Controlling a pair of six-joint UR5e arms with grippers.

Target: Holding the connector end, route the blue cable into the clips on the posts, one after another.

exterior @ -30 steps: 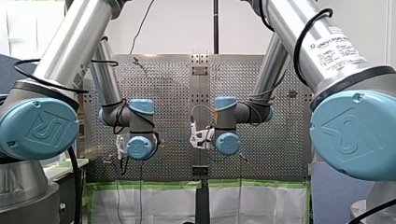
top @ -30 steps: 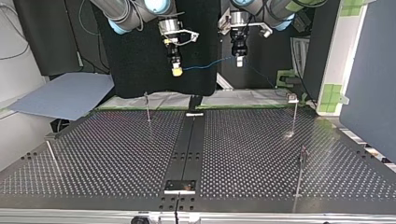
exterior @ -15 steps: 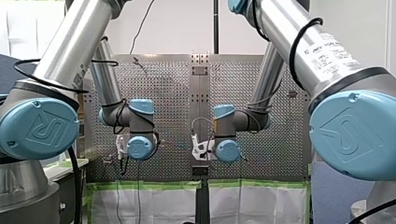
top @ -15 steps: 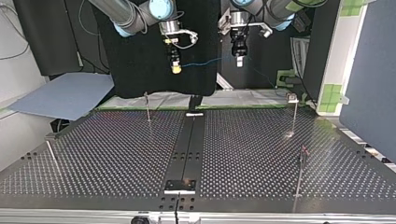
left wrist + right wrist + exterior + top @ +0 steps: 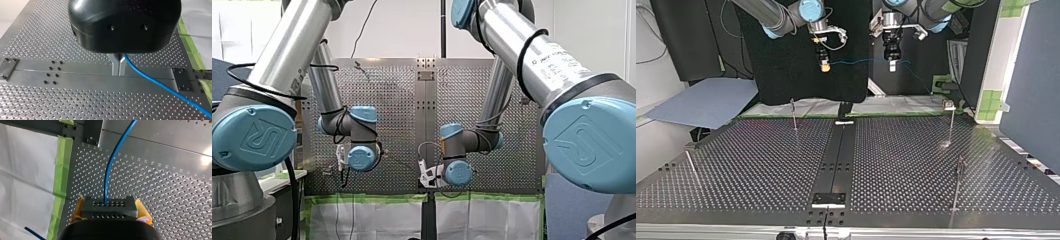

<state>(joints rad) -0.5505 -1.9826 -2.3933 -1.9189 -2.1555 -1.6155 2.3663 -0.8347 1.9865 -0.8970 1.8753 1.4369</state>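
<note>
- Since a second ago, my right gripper [image 5: 824, 66] has risen in the top view. The thin blue cable [image 5: 856, 62] strung between the two grippers sloped then and now runs nearly level. In the front view that arm's wrist sits lower than it did.
- My black left gripper [image 5: 119, 65] has hardly shifted. Its narrow metal fingers [image 5: 115, 65] are pressed together with the cable pinched between them. From there the cable leads off to one side over the perforated metal table [image 5: 37, 100].
- The right gripper's jaws are spread only as wide as the dark grey block-shaped connector [image 5: 110, 212] they clamp, with a yellow pad [image 5: 142, 208] against each side. The cable leaves the connector's holed face, ahead of the gripper.
- In the top view the cable hangs in the air, higher than the four thin upright metal posts [image 5: 794, 114] and well apart from them, touching none.
</note>
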